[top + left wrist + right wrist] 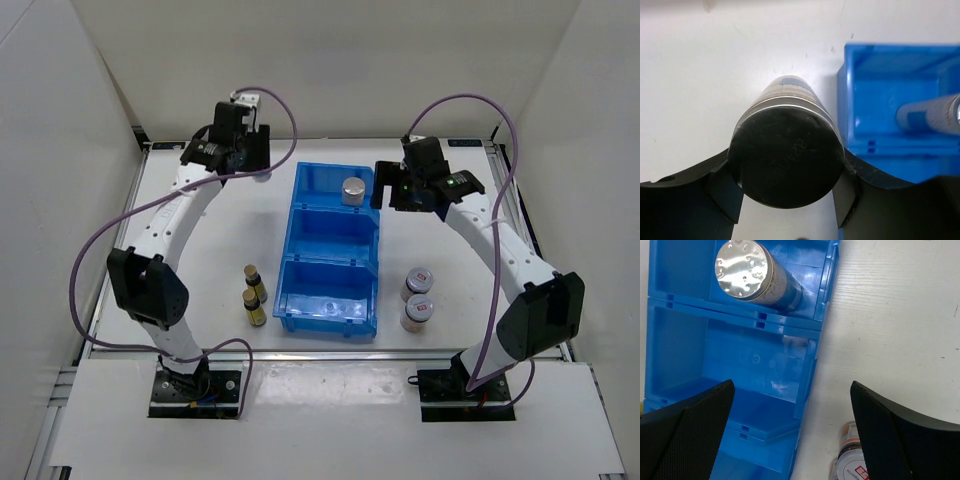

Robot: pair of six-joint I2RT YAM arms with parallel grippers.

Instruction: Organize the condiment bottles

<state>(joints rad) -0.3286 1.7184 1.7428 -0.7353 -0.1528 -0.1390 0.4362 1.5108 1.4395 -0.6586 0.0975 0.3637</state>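
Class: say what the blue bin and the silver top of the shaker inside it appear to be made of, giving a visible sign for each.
Bin: probably moulded plastic, glossy; uniform blue, soft highlights, moulded ribs and slots. Shaker top: looks like polished metal; mirror-like reflections and small punched holes, though chromed plastic cannot be ruled out.

Glossy blue plastic bin, shiny metal cylinder lid, matt white table

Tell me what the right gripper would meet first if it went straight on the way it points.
Probably the right wall of the blue three-compartment plastic bin, at its middle compartment; the open right gripper straddles it. Depth is unclear, so possibly the white table alongside.
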